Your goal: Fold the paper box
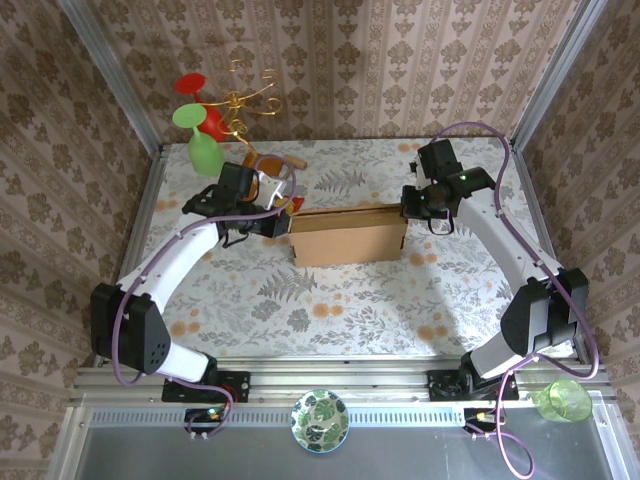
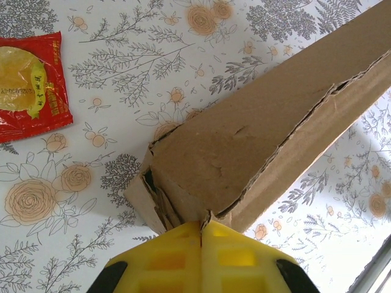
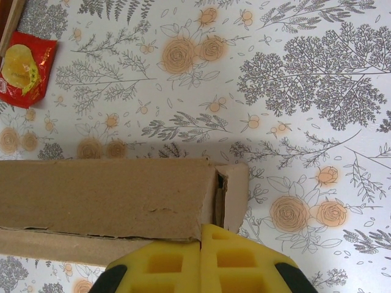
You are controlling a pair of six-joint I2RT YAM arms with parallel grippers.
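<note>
Pressing inward evenly from both ends, level and opposed, to avoid skewing or buckling the end flaps. Left gripper (image 2: pixel 201 231) and right gripper (image 3: pixel 201 235) with jaws closed, yellow tips butted against the short ends of the paper box (image 1: pixel 348 238); cannot tell whether a cardboard edge is nipped between them. Lying mid-table on the floral tabletop (image 1: pixel 300 300) between both grippers: plain brown, long, shallow, ragged along the seams, crumpled at the left corner.

Red snack packet (image 2: pixel 29 85) flat on floral tablecloth (image 2: pixel 122 61); leaf-patterned bowl (image 1: pixel 320 421), green cup (image 1: pixel 562 400) on near ledge.
</note>
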